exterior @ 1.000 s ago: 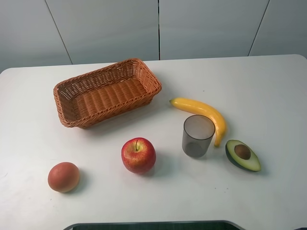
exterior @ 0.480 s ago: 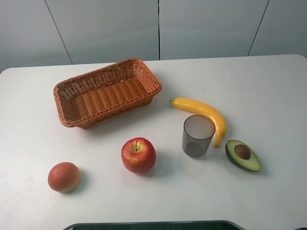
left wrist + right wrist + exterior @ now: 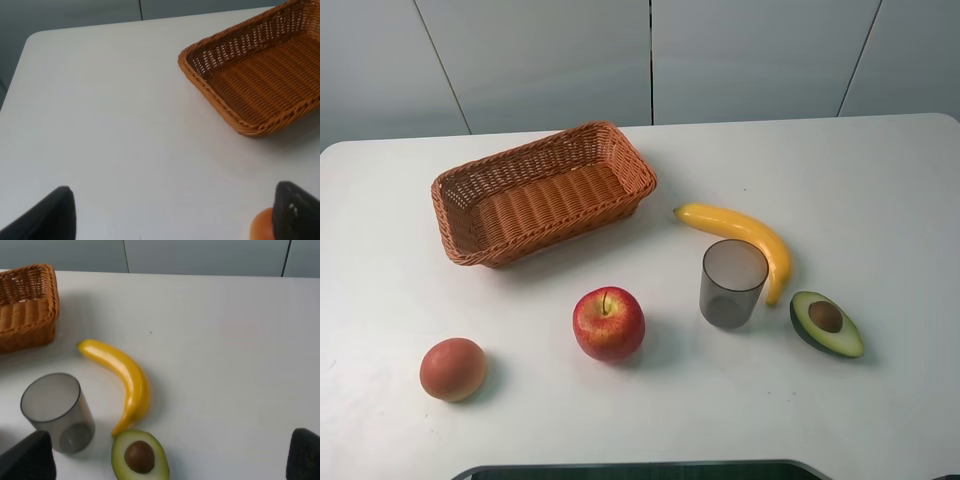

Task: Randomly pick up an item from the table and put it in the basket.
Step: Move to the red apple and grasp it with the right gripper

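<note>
The red apple point(image 3: 609, 323) with yellowish streaks stands upright on the white table point(image 3: 880, 200), in front of the woven basket point(image 3: 545, 195), which is empty. Neither gripper shows in the exterior high view. In the left wrist view my left gripper point(image 3: 175, 220) is open and empty, its dark fingertips point(image 3: 55, 215) wide apart above bare table, with the basket point(image 3: 255, 75) beyond it. In the right wrist view my right gripper point(image 3: 167, 462) is open and empty, its fingertips point(image 3: 27, 457) wide apart. The apple is out of both wrist views.
An orange-brown round fruit point(image 3: 452, 369) lies front left, and also shows by the left gripper's finger point(image 3: 262, 227). A grey translucent cup point(image 3: 732, 283), a banana point(image 3: 740, 235) and a halved avocado point(image 3: 826, 324) sit right of the apple. A dark edge point(image 3: 640, 470) runs along the front.
</note>
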Robot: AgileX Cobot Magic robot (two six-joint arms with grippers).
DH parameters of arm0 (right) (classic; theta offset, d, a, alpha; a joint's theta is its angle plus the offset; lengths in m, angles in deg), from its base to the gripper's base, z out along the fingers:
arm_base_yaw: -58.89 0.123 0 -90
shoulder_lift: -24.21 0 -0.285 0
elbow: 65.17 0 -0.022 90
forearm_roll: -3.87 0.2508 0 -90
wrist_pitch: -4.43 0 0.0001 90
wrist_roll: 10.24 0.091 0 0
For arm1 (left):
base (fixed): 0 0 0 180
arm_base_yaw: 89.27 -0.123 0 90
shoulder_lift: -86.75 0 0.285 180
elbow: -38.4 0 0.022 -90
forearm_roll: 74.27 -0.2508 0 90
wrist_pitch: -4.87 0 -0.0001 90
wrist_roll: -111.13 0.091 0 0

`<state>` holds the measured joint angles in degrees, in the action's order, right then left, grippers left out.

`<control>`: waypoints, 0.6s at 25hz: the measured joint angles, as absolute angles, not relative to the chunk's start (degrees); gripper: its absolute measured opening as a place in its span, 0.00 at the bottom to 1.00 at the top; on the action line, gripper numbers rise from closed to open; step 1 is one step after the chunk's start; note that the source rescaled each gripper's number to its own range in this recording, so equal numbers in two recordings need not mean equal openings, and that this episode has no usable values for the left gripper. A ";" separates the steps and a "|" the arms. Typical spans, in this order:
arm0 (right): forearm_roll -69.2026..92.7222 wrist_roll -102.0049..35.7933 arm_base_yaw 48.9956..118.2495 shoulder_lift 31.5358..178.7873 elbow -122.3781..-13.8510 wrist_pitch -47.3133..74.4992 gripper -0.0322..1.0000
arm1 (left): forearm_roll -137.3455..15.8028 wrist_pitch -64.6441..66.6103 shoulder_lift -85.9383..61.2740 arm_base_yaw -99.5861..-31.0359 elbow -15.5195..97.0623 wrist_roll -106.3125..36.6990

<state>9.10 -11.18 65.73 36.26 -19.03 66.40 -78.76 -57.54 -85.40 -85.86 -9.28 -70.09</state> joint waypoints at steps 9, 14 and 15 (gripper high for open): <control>12.22 -17.74 65.73 66.63 -27.29 67.83 1.00 | -78.76 -57.54 -85.40 -85.86 -9.28 -70.10; 13.36 -21.62 72.57 81.44 -33.99 67.83 1.00 | -78.76 -57.54 -85.40 -85.86 -9.28 -70.10; 13.36 -22.27 74.77 83.88 -35.12 67.83 1.00 | -78.76 -57.54 -85.40 -85.86 -9.28 -70.10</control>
<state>13.36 -22.27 74.77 83.88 -35.12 67.83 -78.76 -57.54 -85.40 -85.86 -9.28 -70.10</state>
